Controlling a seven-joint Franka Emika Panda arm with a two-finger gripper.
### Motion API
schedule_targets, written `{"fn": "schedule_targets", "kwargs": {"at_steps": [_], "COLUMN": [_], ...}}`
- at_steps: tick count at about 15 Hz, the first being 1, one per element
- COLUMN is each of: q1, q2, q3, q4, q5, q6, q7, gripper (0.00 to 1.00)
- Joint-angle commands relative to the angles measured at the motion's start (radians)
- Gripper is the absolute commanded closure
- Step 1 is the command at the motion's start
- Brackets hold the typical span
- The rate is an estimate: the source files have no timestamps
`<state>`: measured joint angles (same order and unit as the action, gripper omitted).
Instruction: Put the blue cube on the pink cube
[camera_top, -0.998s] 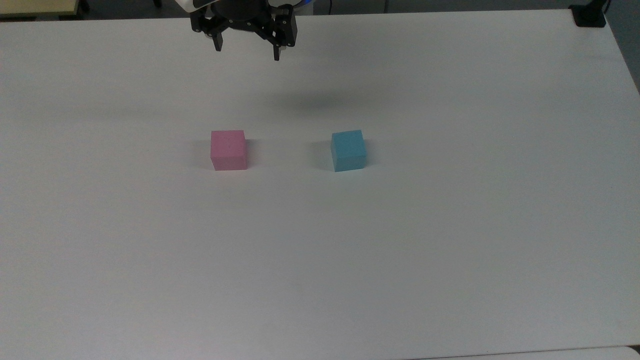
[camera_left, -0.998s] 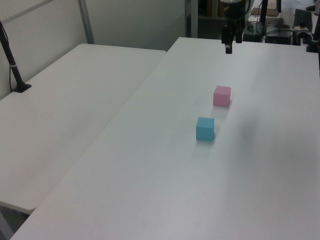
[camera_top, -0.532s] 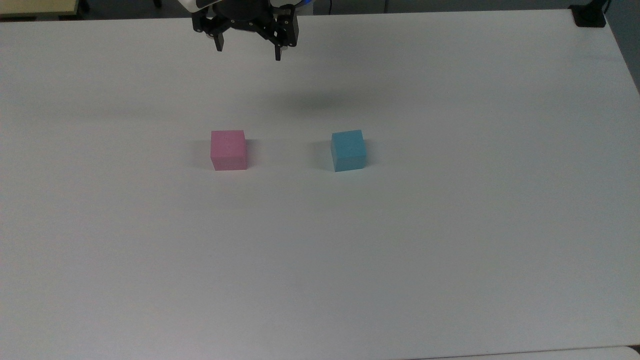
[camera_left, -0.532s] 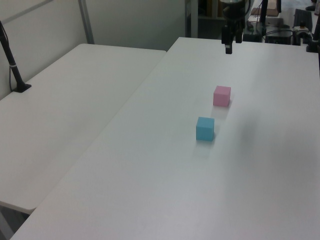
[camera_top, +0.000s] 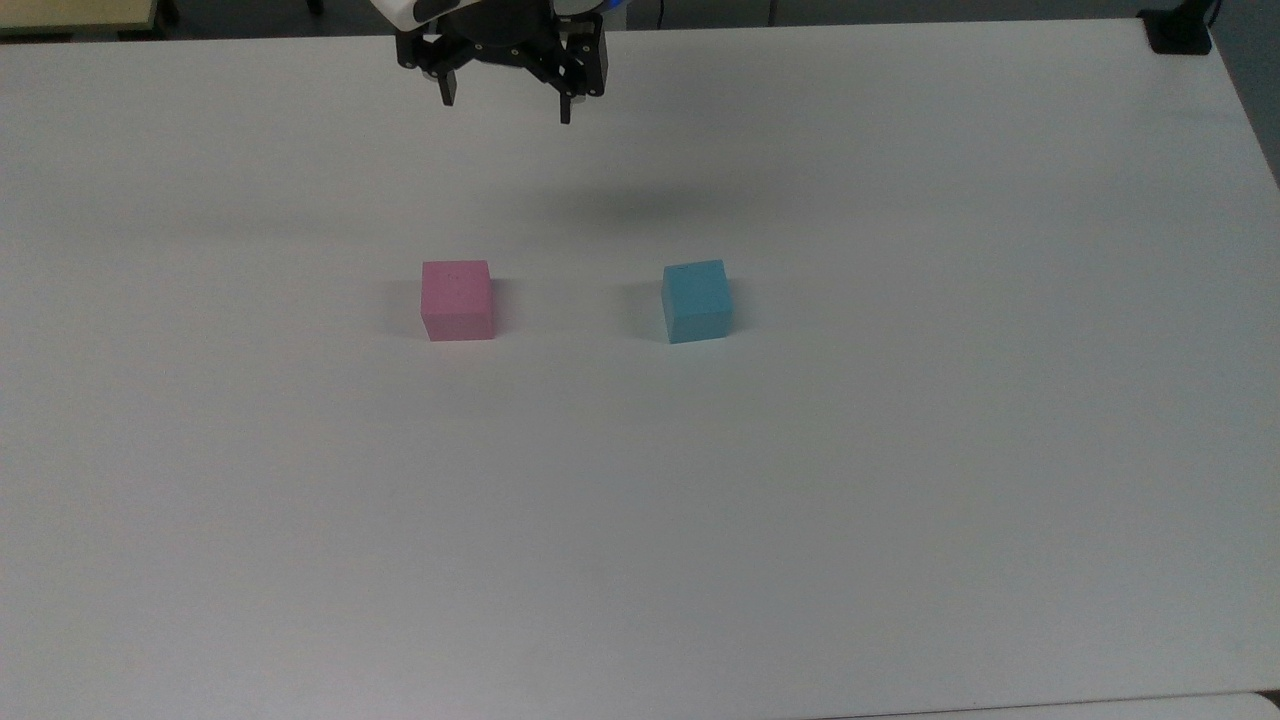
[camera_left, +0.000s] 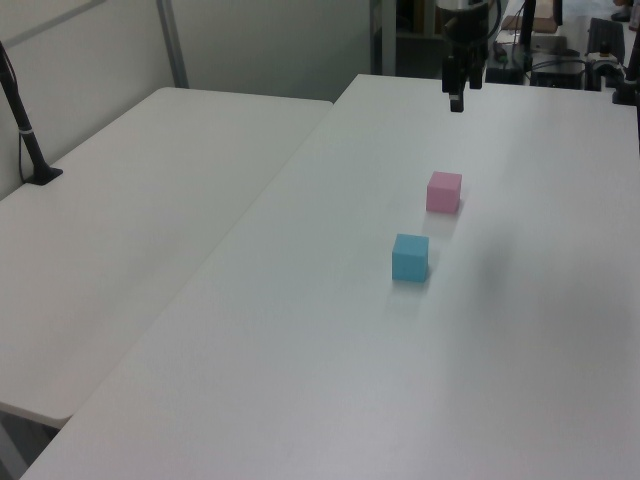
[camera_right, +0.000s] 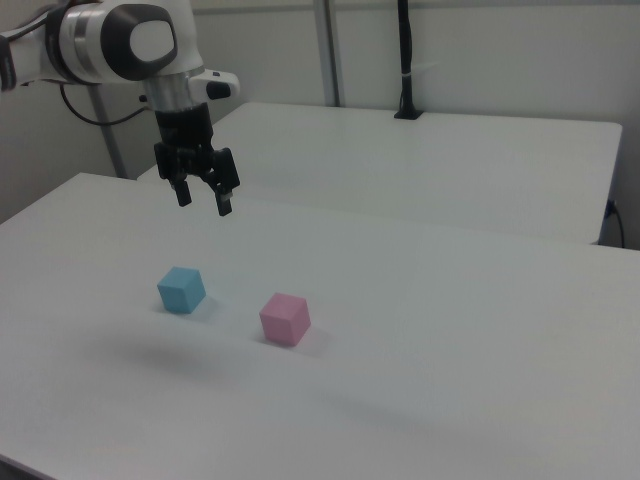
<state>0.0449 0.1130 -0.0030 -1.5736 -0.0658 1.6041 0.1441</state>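
While the end effector (camera_top: 506, 110) hangs spread and empty, the blue cube (camera_top: 696, 300) lies well apart.

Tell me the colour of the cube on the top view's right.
Light blue, plain-faced: the blue cube, clearest in the top view.

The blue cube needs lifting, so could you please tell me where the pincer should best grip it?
Probably from straight above, closing on two opposite side faces of the blue cube: it sits flat, clear of the pink cube, and the open pincer hangs above the table.
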Motion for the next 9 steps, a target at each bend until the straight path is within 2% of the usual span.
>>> {"fn": "schedule_targets", "kwargs": {"at_steps": [1, 9], "q1": [0.024, 0.030], "q2": [-0.019, -0.024], "q3": [-0.017, -0.022], "q4": [-0.020, -0.020], "q5": [-0.019, -0.020], "q6": [0.017, -0.009], "q7": [0.005, -0.006], "gripper": [0.00, 0.00]}}
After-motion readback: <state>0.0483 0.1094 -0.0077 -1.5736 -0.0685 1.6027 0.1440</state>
